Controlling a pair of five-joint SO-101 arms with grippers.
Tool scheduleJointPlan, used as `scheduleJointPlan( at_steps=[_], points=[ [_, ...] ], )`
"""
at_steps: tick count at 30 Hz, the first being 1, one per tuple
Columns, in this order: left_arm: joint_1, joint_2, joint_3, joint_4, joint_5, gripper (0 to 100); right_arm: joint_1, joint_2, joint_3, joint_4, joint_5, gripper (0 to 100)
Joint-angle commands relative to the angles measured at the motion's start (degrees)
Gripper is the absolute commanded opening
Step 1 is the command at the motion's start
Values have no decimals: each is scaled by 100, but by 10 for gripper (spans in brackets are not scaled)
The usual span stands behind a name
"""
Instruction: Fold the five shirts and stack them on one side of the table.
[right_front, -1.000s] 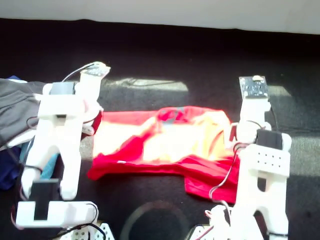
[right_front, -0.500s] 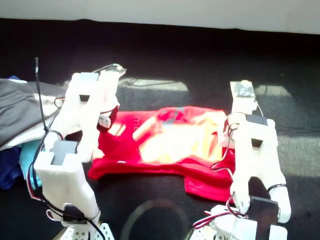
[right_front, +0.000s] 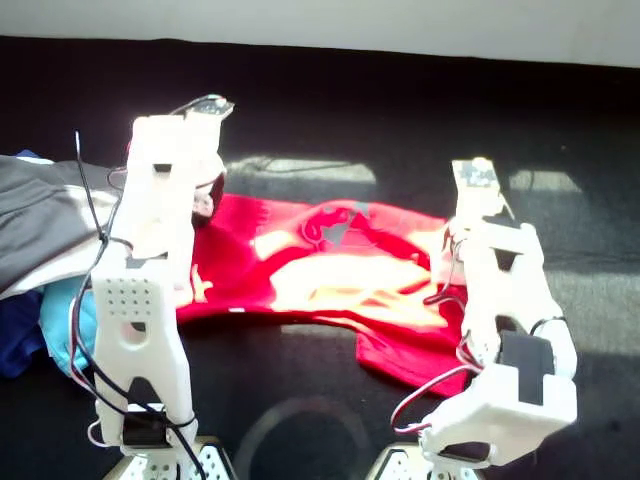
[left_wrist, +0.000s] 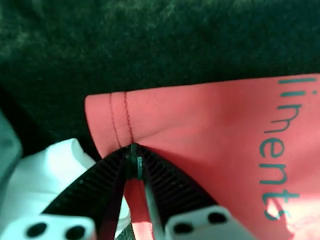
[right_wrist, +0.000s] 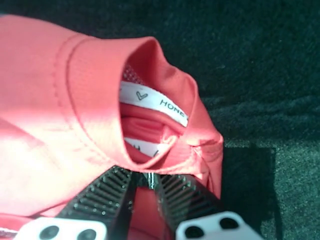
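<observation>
Red fabric is pinched tight in both my pincers. My left pincer (left_wrist: 132, 162) is clenched on the red shirt (left_wrist: 210, 125) at a corner of its hem, right where the double stitching (left_wrist: 120, 120) runs. Its ribbed black pads (left_wrist: 97, 177) meet with only the cloth between them. Teal lettering (left_wrist: 282, 145) runs across the shirt a little beyond that grip.

My right pincer (right_wrist: 150, 181) is clenched as well, grasping the same shirt at the neck. The collar (right_wrist: 145, 55) stands open in a loop just past the tips, with a white label (right_wrist: 150, 102) sewn inside it.

Between my two pincers the shirt is spread over the dark table cover (right_front: 330, 110), with one grip at each end of its far edge. The rest of the cloth lies back toward my bases, and a loose flap (right_front: 400, 360) sticks out on the right arm's side.

Outward from my left pincer, on the side away from the right one, sits a heap of other clothes. A grey shirt (right_front: 35, 215) is on top, with a light blue shirt (right_front: 60, 315) and a dark blue shirt (right_front: 12, 345) beneath it. My own arm hides whether the heap touches the red shirt.

Farthest off, past both pincers, a pale wall (right_front: 400, 20) runs along the table's far edge.
</observation>
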Motion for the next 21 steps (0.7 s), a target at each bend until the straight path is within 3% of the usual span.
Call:
scheduleJointPlan(
  at_steps=[1,8,17,21],
  points=[
    [13,347,-1367,264,360,9,22,453,-488,-101,-18,8],
    [-4,532,-3029,1081,659,9,92,374,-892,84,-35,8],
    [4,497,-3468,1846,659,9,66,-1376,-901,1033,-35,14],
    [4,409,-3398,1881,659,9,48,-1754,-901,1393,-35,86]
  ],
)
